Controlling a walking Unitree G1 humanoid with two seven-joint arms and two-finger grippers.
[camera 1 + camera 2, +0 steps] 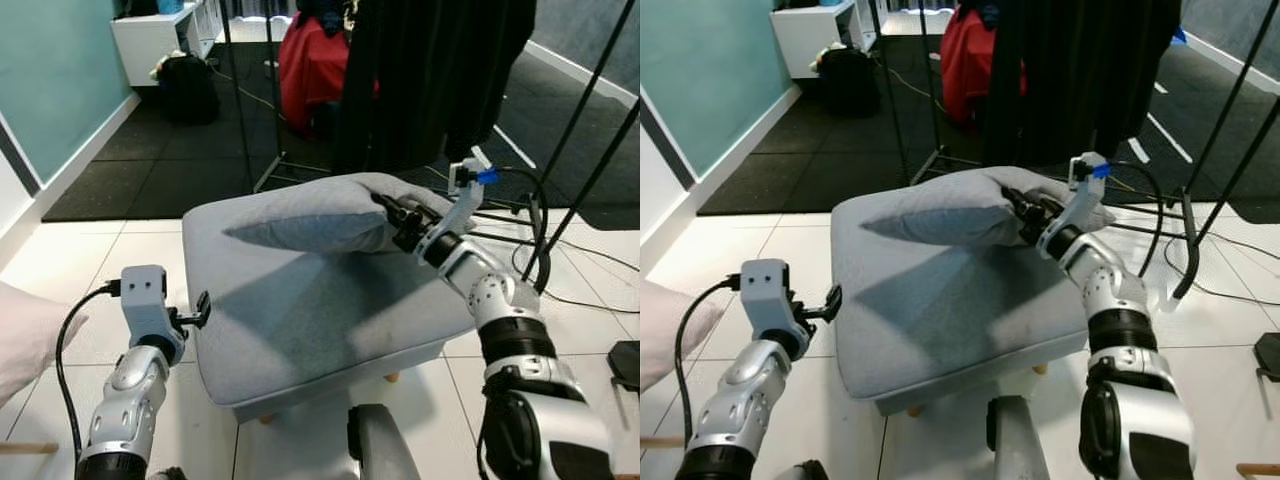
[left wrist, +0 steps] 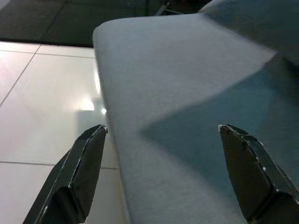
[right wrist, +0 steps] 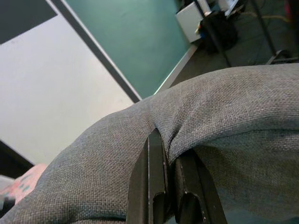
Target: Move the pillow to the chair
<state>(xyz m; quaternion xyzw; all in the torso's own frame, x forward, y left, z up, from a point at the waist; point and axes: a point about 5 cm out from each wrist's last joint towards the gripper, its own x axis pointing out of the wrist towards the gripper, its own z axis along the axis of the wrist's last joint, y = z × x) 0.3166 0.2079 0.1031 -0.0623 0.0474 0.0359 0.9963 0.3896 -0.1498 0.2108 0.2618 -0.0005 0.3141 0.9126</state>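
Note:
A grey pillow (image 1: 310, 215) hangs lifted above the grey padded stool (image 1: 320, 320), casting a shadow on its top. My right gripper (image 1: 392, 213) is shut on the pillow's right edge, the fabric pinched between its black fingers (image 3: 154, 186). My left gripper (image 1: 203, 309) stands open at the stool's left edge, with nothing between its fingers (image 2: 79, 168); the stool's corner (image 2: 154, 70) lies in front of it.
A clothes rack with dark garments (image 1: 430, 70) stands just behind the stool, cables (image 1: 560, 250) trailing on the tiles to the right. Some red fabric (image 1: 310, 60) and a black backpack (image 1: 188, 88) show against the dark mat beyond. Something pale pink (image 1: 25, 335) lies at the left.

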